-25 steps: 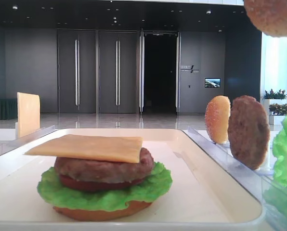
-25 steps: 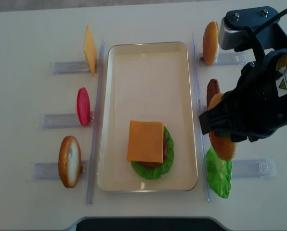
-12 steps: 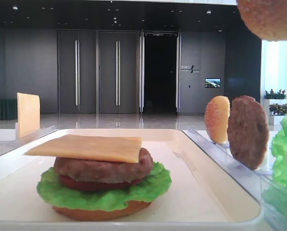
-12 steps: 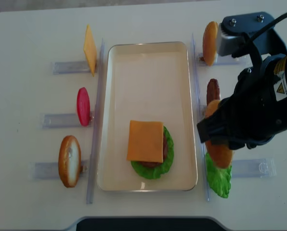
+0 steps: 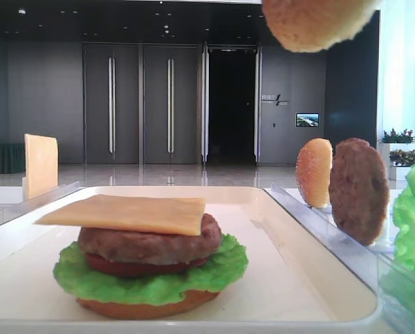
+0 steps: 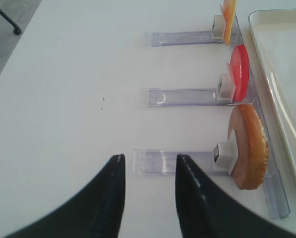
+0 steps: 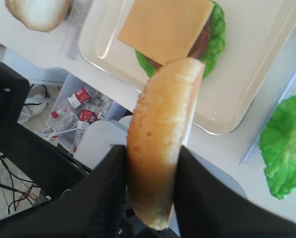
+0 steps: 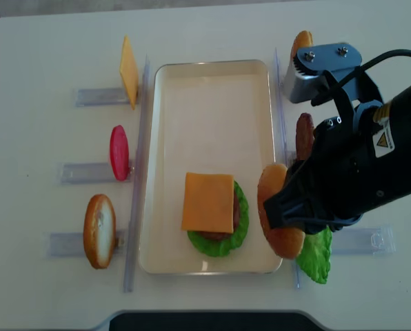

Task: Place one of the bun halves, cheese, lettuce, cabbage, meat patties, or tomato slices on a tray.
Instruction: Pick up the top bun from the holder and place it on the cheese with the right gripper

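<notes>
My right gripper is shut on a golden-brown top bun, held on edge between the black fingers. From above, this bun hangs over the right rim of the cream tray, just right of the stacked burger. The bun shows at the top of the low view, above and to the right of the stack. The stack is a cheese slice over a patty, tomato, lettuce and a bottom bun. My left gripper is open over bare table, left of the racks.
Clear racks on the left hold a cheese slice, a tomato slice and a bun. On the right stand another bun, a patty and a lettuce leaf. The right arm covers much of the right side.
My right gripper has carried the bun leftward, from above the right-hand racks to the tray's right rim. The left gripper and the stack have not moved.
</notes>
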Motion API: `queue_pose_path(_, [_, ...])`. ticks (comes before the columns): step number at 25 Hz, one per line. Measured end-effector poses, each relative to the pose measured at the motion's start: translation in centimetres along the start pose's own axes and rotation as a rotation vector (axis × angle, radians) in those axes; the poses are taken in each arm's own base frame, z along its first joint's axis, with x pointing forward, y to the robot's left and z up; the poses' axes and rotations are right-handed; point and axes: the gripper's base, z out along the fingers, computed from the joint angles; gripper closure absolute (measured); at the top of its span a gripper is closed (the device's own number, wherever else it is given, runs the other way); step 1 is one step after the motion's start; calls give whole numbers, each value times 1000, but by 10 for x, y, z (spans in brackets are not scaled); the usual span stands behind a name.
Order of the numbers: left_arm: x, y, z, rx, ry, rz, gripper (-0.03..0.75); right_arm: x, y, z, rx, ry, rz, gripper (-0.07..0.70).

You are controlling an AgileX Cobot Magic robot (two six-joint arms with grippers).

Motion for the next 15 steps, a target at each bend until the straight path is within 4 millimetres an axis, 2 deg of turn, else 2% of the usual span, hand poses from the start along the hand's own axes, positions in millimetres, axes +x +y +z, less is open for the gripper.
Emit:
queue_pose_path(8, [0, 0, 0, 0, 0, 0, 451, -4, 16, 0, -173, -42, -98, 395])
queue_pose_path(15, [0, 0, 0, 0, 0, 0, 451, -15, 25, 25, -307, 18, -155, 395])
